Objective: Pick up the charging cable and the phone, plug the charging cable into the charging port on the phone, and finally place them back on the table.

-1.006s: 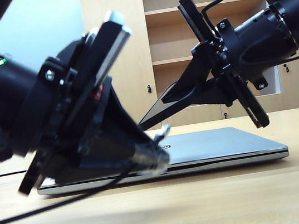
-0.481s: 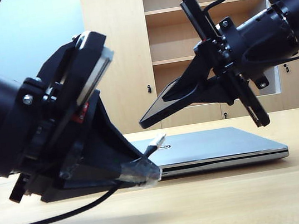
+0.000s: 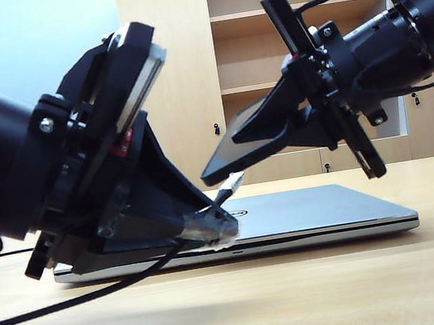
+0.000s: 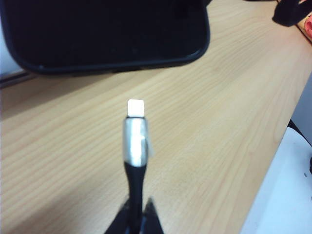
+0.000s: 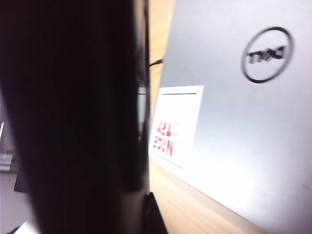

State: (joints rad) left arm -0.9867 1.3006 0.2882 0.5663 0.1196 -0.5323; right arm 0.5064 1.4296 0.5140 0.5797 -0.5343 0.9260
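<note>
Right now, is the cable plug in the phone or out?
Out. In the left wrist view the plug shows bare table before the phone.

Items counted: one phone (image 3: 235, 145), one charging cable (image 4: 135, 161), one laptop (image 3: 322, 210), two grippers, left gripper (image 3: 214, 226) and right gripper (image 3: 258, 133), one bench (image 3: 302, 297).
</note>
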